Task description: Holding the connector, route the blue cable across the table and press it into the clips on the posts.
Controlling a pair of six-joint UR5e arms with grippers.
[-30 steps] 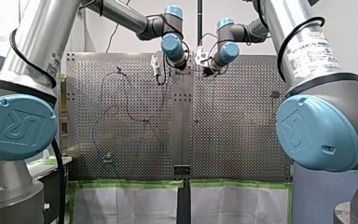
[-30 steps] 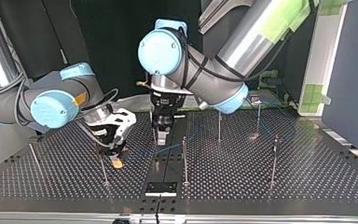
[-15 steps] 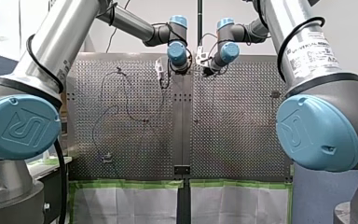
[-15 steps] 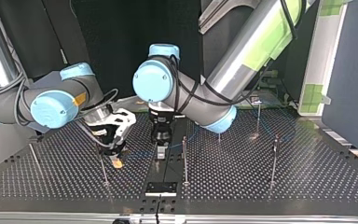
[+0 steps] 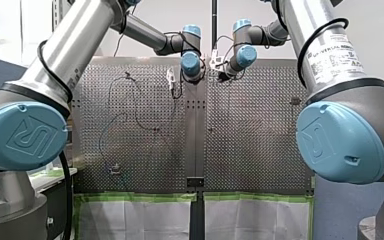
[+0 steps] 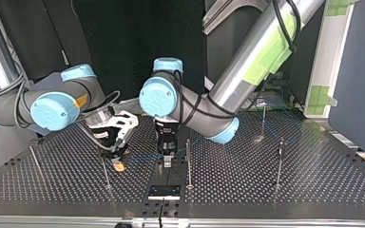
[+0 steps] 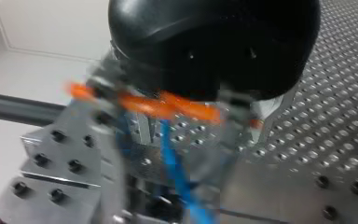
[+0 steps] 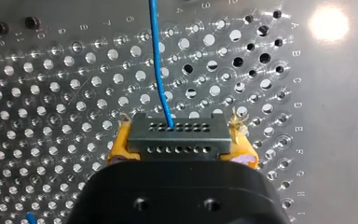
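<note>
While both arms lean over it, table: perforated metal, seen low and end-on in the top view and from behind the arms in the front view.
my left arm: enters the top view at 1 o'clock and reaches to the middle.
my right arm: enters the top view at 9 o'clock.
my left tool: low over the table's middle; its wrist view is too blurred to tell open from closed.
my right tool: yellow pads clamped on the connector; at 9 o'clock of my left tool in the top view.
posts: upright, plain only in the top view.
connector: dark block; only the right wrist view shows its rows of holes.
blue cable: leaves the connector straight ahead of my right tool; the left wrist view shows it under my left tool.
</note>
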